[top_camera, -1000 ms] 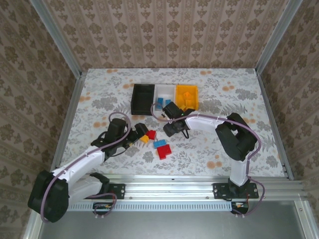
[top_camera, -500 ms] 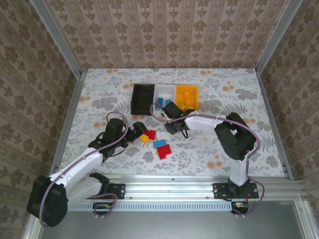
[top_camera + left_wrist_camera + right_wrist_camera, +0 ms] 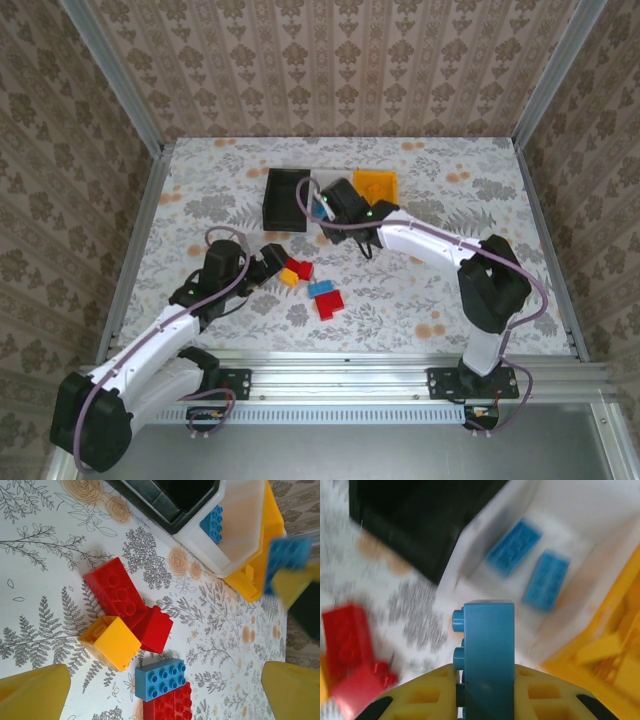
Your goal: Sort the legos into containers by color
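Blue lego brick (image 3: pixel 485 645) sits pinched in my right gripper (image 3: pixel 485 682) at the near rim of the white bin (image 3: pixel 590 515) holding two blue ones (image 3: pixel 512 547), so I judge the next move is carrying it over that bin and letting go, while my left gripper (image 3: pixel 163 692) hangs spread above loose legos (image 3: pixel 117 592) near that bin.

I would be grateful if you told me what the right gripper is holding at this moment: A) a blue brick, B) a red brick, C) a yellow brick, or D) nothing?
A, since the right wrist view shows the right gripper shut on a blue brick, just short of the white bin.
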`<state>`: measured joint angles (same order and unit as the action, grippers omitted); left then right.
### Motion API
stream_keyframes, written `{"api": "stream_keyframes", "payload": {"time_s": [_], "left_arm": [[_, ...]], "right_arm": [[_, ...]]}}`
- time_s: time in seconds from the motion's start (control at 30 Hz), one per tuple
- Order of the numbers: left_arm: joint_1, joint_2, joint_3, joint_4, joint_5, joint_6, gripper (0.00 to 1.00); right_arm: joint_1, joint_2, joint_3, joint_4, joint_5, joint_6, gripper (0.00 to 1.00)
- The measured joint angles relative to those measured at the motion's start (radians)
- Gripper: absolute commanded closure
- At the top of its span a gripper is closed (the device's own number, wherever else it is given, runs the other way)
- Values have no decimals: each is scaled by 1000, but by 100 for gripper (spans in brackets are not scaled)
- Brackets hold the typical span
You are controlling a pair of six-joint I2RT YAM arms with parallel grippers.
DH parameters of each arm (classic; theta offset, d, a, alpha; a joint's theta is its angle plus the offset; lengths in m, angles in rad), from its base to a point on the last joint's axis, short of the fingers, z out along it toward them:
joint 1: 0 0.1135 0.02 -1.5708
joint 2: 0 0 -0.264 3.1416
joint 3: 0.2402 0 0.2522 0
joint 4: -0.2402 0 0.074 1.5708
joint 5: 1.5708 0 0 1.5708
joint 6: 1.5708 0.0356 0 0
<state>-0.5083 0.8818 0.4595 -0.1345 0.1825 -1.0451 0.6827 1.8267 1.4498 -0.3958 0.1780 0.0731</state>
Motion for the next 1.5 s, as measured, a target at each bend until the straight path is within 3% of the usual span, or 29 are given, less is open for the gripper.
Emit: {"api": "stream_keyframes", "payload": {"time_s": [0.27,0.6,0.7,0.8,1.07,1.27,1.5], "left_arm": [[11,-61,-8,-43,-4,3,0],[40,-131,-30,-64,-23,3,0],[40,-129,-31,-64,-23,3,0],[40,-117,-33,-57,-22,3,0],[40,-71,-56,-27,-11,2,0],[43,-74,-57,-26,-11,2,0],[72,-212,-80,-39,-69,-10,0]], "right_arm": [[-84,322,389,-70,2,-27,71],[-95,404,426,-148,2,-29,56],[-83,352,363,-130,17,-30,50],[-35,226,239,-122,55,-27,33],[195,-93,-106,-90,98,52,21],[223,-97,-224,-125,52,179,17],[266,-36,-222,-129,-33,306,13]]}}
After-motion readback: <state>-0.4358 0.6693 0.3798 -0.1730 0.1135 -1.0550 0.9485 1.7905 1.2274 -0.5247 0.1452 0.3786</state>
